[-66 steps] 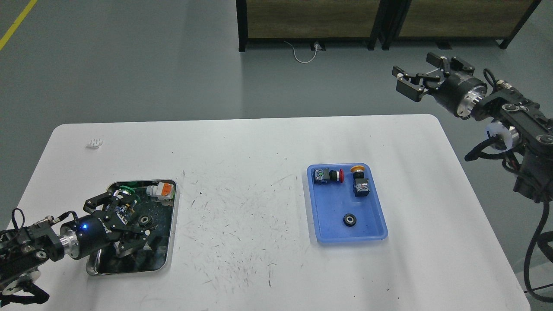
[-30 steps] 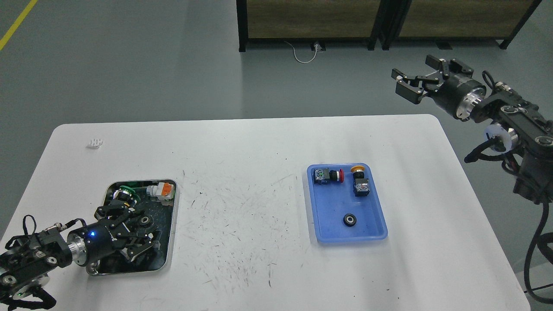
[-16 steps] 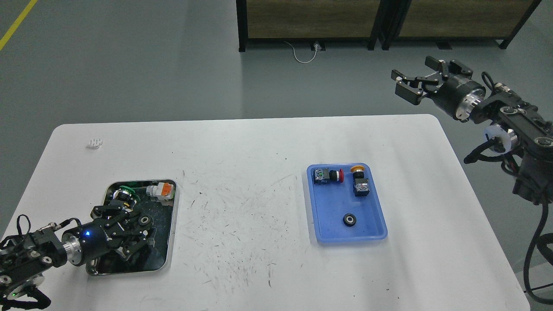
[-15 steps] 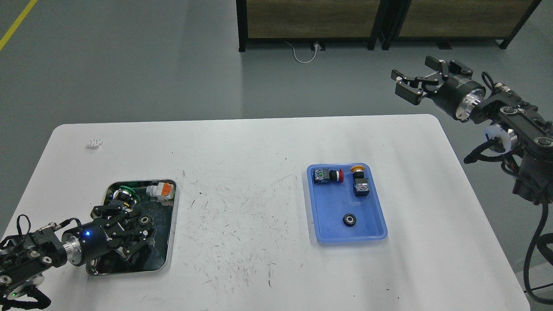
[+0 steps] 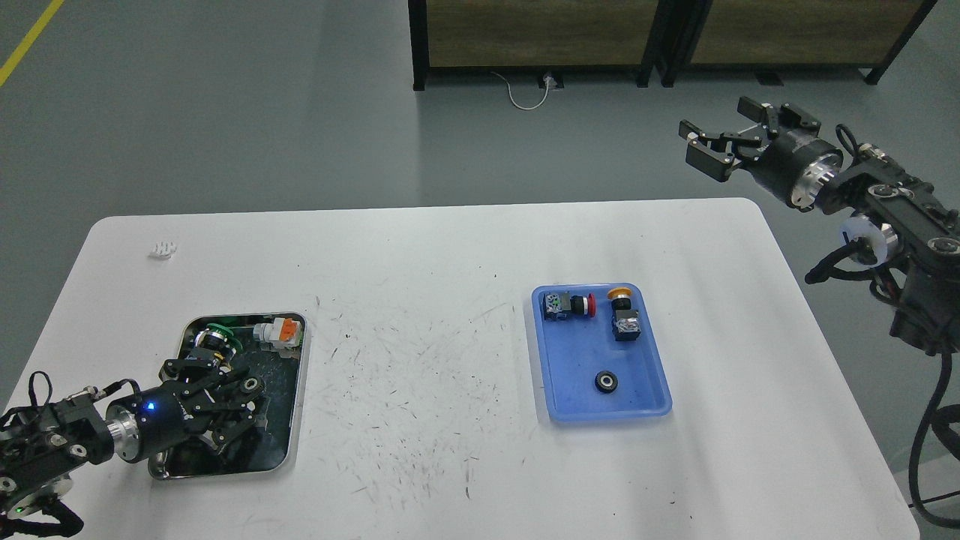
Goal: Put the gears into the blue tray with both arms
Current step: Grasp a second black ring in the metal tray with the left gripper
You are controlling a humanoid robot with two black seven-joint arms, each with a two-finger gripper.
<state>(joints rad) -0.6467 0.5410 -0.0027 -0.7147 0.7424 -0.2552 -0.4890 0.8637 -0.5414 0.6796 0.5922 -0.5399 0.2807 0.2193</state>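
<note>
A small black ring-shaped part point(image 5: 250, 385) is seen in the shiny steel tray point(image 5: 295, 420), at two o'clock from the nearer left gripper point(image 5: 225, 401); finger spread cannot be told. The right gripper point(image 5: 716, 146) is held spread, far off.

Workshop: grey floor point(image 5: 225, 112), yellow floor line point(image 5: 26, 41), scuffed worktable point(image 5: 420, 375).

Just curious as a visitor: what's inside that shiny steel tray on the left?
In the steel tray: a green-capped switch, an orange-and-white part, one black ring-shaped part. The left gripper hides the rest.
</note>
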